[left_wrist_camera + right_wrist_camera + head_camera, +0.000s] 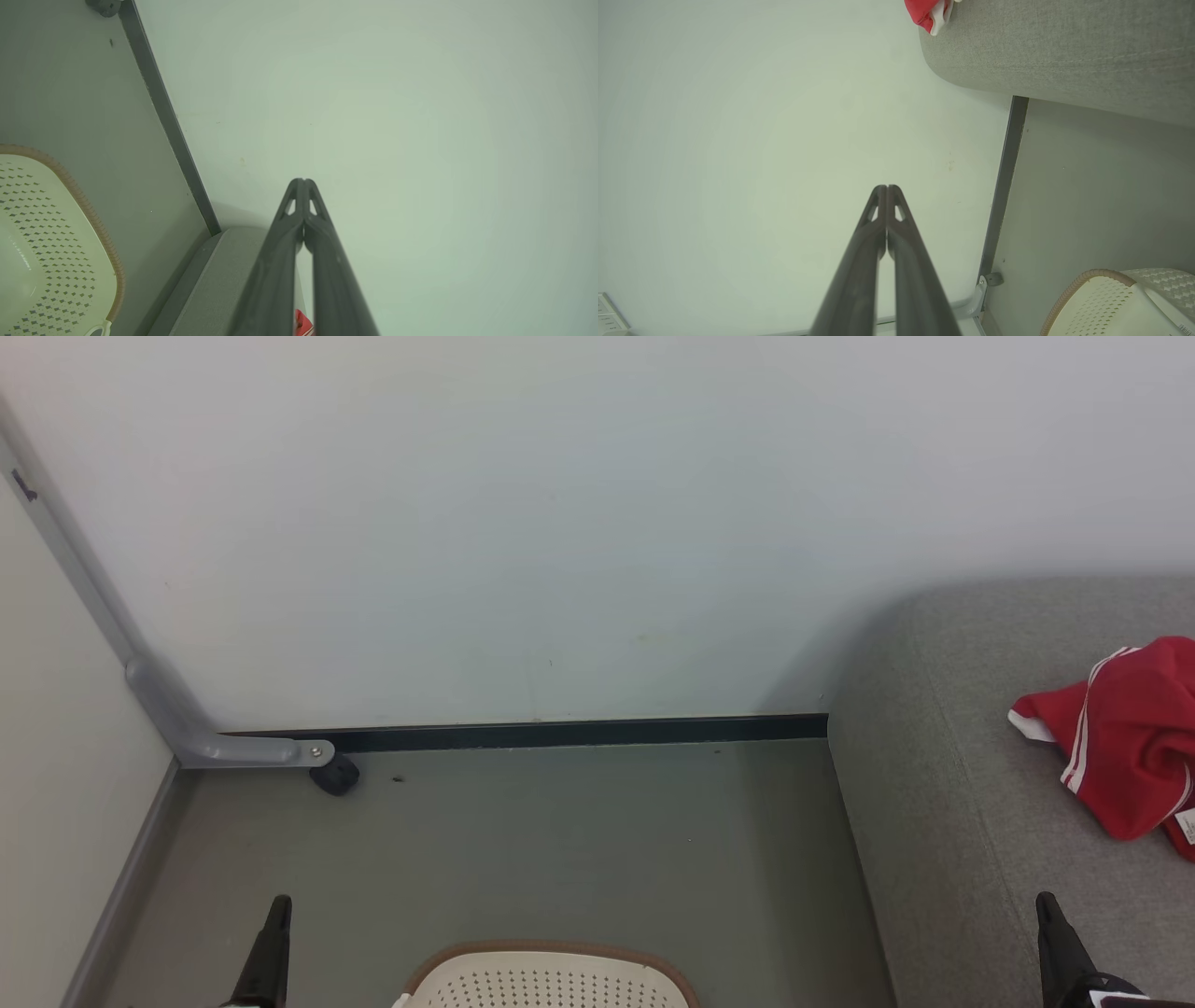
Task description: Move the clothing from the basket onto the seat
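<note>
At lower left, my left tool (278, 907) is clenched on nothing. Between the arms, the basket (560, 945) shows no red in the parts I can see. Further right, the clothing (1130, 737) lies bunched on the seat (943, 784), with my right tool (1047, 902) clenched empty nearby. I judge the transfer done or nearly so, though part of the basket is out of view.
</note>
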Robot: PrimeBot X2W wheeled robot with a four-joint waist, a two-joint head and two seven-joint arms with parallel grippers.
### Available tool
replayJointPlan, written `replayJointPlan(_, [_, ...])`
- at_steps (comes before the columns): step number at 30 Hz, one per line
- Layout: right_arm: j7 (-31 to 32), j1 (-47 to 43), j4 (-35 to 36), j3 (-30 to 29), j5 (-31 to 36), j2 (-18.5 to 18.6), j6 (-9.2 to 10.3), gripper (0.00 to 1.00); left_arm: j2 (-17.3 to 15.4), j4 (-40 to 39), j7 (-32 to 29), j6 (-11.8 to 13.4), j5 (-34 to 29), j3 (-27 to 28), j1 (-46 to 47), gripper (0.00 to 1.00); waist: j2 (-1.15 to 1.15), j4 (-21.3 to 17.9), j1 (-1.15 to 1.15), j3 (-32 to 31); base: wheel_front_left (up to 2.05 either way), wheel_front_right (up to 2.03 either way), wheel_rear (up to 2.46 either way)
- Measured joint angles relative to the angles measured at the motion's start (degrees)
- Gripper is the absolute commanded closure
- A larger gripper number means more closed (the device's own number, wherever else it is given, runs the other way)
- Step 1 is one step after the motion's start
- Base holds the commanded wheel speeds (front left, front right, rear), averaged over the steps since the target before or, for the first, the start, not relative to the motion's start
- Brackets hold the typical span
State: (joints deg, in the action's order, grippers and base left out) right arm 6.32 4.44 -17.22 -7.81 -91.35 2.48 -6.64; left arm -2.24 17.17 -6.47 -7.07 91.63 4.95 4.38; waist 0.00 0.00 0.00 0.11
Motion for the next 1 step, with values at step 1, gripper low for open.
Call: replayJointPlan(1, [0.0, 0.0, 0.0, 0.0, 0.0, 0.0, 0.0, 1.0, 0.0, 0.0, 0.0, 0.0, 0.0, 0.0, 0.0, 1.0, 0.0, 0.0, 0.0, 0.0, 0.0, 0.0, 0.0])
